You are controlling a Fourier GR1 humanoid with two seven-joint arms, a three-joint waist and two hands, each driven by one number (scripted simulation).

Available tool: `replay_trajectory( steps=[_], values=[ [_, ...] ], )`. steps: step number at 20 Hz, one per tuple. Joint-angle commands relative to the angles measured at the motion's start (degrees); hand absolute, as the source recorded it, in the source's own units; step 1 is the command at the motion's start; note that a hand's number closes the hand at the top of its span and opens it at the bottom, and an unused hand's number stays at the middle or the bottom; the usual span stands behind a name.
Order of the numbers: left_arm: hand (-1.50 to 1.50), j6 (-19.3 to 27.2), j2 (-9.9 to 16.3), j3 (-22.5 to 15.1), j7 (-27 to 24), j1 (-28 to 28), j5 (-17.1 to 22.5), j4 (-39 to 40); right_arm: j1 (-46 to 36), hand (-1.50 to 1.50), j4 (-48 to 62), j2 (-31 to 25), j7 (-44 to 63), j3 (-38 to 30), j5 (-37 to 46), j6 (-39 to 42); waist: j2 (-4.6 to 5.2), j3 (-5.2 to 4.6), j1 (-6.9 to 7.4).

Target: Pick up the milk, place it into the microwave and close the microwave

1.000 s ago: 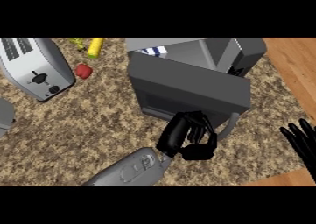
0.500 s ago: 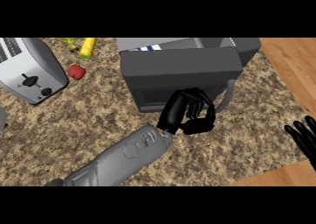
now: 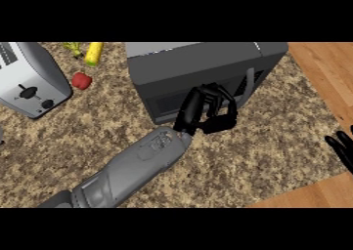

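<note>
The dark grey microwave [image 3: 200,66] stands at the back middle of the granite counter, and its door [image 3: 208,95] looks almost flush with its front. My left hand [image 3: 206,110] rests against that door beside the handle [image 3: 247,83], fingers curled and holding nothing. No milk shows anywhere in the view. My right hand [image 3: 347,155] stays open at the right edge with its fingers up, apart from everything.
A silver toaster [image 3: 26,78] sits at the back left. A small red item [image 3: 80,80] and a yellow one [image 3: 94,52] lie between it and the microwave. The counter [image 3: 265,161] ends at the right over a wooden floor [image 3: 330,73].
The microwave door has swung from open to nearly shut as my left hand moved forward against it. The white-and-blue item seen behind the door is now hidden. My right hand has stayed put.
</note>
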Motion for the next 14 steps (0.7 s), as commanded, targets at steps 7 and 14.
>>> replay_trajectory(
  steps=[7,14],
  values=[
    [1.5,-1.2,0.0,4.0,-3.7,-3.2,6.7,4.8,-1.3,-1.5,-0.4,-1.2,1.3,-1.3,-3.3,-0.6,1.08,0.05,-0.79],
    [1.5,0.8,0.0,4.6,-6.1,-3.1,9.4,6.5,-1.0,-1.5,-1.7,-2.7,2.1,-1.4,-6.0,1.1,1.01,0.18,-1.2]
  ],
)
